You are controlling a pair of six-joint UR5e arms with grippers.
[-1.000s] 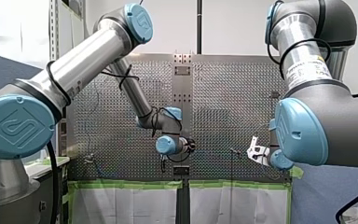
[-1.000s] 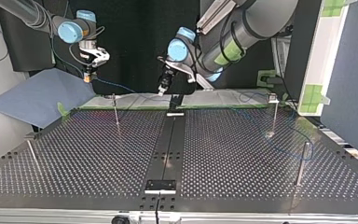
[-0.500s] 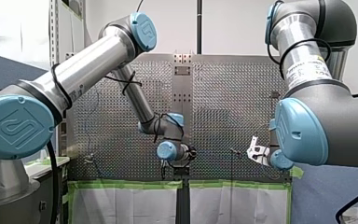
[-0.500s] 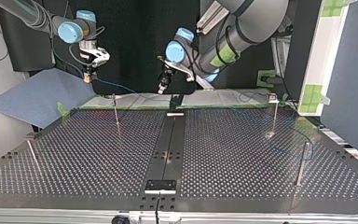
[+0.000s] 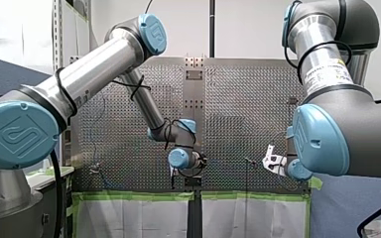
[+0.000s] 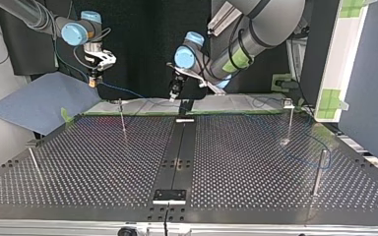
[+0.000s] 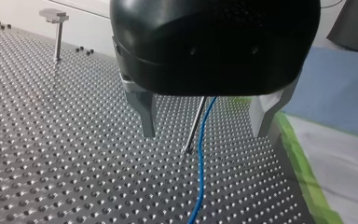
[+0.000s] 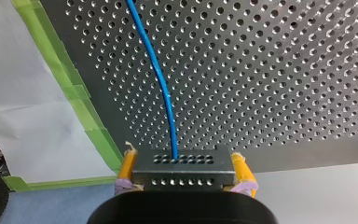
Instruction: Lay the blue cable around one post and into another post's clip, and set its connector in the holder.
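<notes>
My right gripper [image 8: 183, 179] is shut on the connector [image 8: 183, 169], a small metal block with rows of holes, squeezed between its yellow pads [image 8: 127, 164]. The blue cable [image 8: 161, 79] leaves the block and runs out over the perforated table. In the top view my right gripper [image 6: 94, 74] hangs above the table's far left corner, and the cable [image 6: 123, 90] sags from it toward my left gripper [image 6: 175, 91]. My left gripper [image 7: 204, 122] is open, its metal fingers [image 7: 142, 112] astride the cable [image 7: 202, 140] and a thin post [image 7: 193, 133].
Thin posts stand on the table [image 6: 246, 162]: one at far left [image 6: 122, 118], one at near left [image 6: 33, 162], two at the right [image 6: 289, 123] [image 6: 319, 172]. Holder blocks sit on the centre strip, near [image 6: 169, 195] and far [image 6: 185, 119]. Slack cable loops at the right [image 6: 300, 150].
My left arm has lowered a little and its gripper has shifted slightly toward the top view's right. My right arm and the connector have stayed still.
</notes>
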